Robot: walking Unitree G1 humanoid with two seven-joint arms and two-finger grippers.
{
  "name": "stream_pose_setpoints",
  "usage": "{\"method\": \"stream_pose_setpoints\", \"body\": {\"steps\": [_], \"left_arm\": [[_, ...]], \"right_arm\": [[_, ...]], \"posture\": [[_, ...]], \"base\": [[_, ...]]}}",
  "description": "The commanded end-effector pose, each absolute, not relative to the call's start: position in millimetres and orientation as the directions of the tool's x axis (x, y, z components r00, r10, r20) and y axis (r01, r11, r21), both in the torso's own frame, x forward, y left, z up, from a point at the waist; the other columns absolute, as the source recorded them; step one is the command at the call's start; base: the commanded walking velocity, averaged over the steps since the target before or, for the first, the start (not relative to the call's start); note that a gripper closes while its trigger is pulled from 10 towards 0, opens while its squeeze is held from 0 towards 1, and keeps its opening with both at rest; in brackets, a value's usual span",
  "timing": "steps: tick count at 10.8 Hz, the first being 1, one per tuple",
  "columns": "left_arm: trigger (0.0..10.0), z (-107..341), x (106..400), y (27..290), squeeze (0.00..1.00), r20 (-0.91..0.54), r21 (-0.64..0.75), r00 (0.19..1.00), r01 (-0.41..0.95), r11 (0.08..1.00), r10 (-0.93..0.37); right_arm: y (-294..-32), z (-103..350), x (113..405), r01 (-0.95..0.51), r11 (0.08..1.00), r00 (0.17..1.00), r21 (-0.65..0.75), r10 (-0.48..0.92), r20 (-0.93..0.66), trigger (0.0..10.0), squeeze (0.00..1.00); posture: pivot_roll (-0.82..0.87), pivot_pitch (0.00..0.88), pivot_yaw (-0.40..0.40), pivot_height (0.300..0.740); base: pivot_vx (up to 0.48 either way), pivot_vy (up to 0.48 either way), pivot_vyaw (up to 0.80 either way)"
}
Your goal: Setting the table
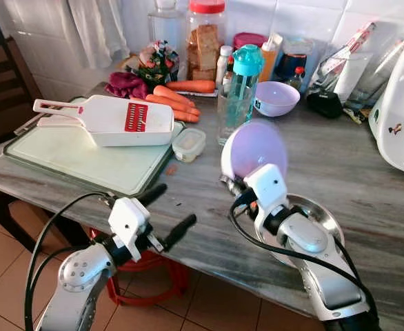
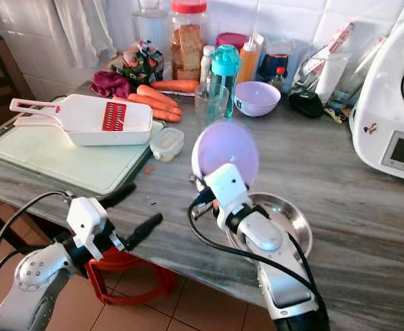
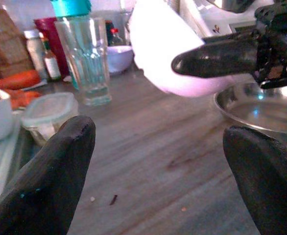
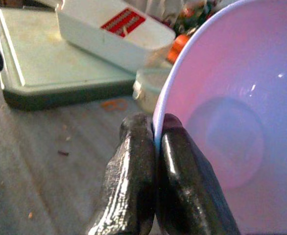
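Now | right pincer (image 4: pixel 155 142) clamped lilac bowl (image 1: pixel 257 148) rim, tilted, above steel dish (image 1: pixel 322 217) | left pincer (image 1: pixel 166 210) released at counter (image 1: pixel 209 227) edge, 8 o'clock | dish partly hidden

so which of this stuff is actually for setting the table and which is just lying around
In play:
- pale purple plastic bowl, rim pinched by the right gripper fingers
- round steel plate
- second purple bowl
- clear drinking glass

Lying about:
- white slicer with red blade
- green cutting board
- orange carrots
- teal-capped bottle
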State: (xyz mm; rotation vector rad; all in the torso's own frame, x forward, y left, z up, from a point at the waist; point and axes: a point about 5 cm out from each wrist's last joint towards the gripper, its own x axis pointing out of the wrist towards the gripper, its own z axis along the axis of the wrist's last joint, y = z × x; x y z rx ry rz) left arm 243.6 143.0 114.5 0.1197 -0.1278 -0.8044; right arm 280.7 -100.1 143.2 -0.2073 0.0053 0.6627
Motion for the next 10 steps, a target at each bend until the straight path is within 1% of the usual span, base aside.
{"method": "stream_pose_setpoints", "body": {"steps": [1,2,3,5,7,10], "left_arm": [[10.0,117,242,142,0.00,0.067,0.158,0.674,0.721,0.675,-0.736],[10.0,115,241,140,0.00,0.065,0.145,0.669,0.728,0.670,-0.740],[10.0,113,239,138,0.00,0.061,0.137,0.661,0.737,0.662,-0.748],[10.0,113,239,137,0.00,0.058,0.132,0.657,0.741,0.658,-0.752],[10.0,112,239,137,0.00,0.054,0.131,0.654,0.745,0.654,-0.755],[10.0,110,238,135,0.00,0.049,0.121,0.643,0.756,0.643,-0.764]], "right_arm": [[-99,145,281,-0.639,0.743,0.767,-0.200,0.636,-0.086,10.0,0.00],[-100,144,279,-0.674,0.715,0.738,-0.189,0.665,-0.114,10.0,0.00],[-100,144,279,-0.686,0.709,0.727,-0.164,0.674,-0.129,10.0,0.00],[-99,140,277,-0.718,0.676,0.696,-0.164,0.699,-0.167,10.0,0.00],[-94,137,272,-0.756,0.641,0.654,-0.134,0.732,-0.190,10.0,0.00],[-94,135,268,-0.781,0.616,0.622,-0.102,0.752,-0.216,10.0,0.00]], "posture": [[0.08,0.049,-0.041,0.740],[0.08,0.049,-0.041,0.740],[0.08,0.049,-0.041,0.740],[0.07,0.056,-0.042,0.740],[0.07,0.056,-0.042,0.740],[0.07,0.060,-0.041,0.740]], "base": [[0.000,0.000,0.00],[0.000,0.000,0.00],[0.000,0.000,0.00],[0.000,0.000,0.00],[0.000,0.000,0.00],[0.000,0.000,0.00]]}}
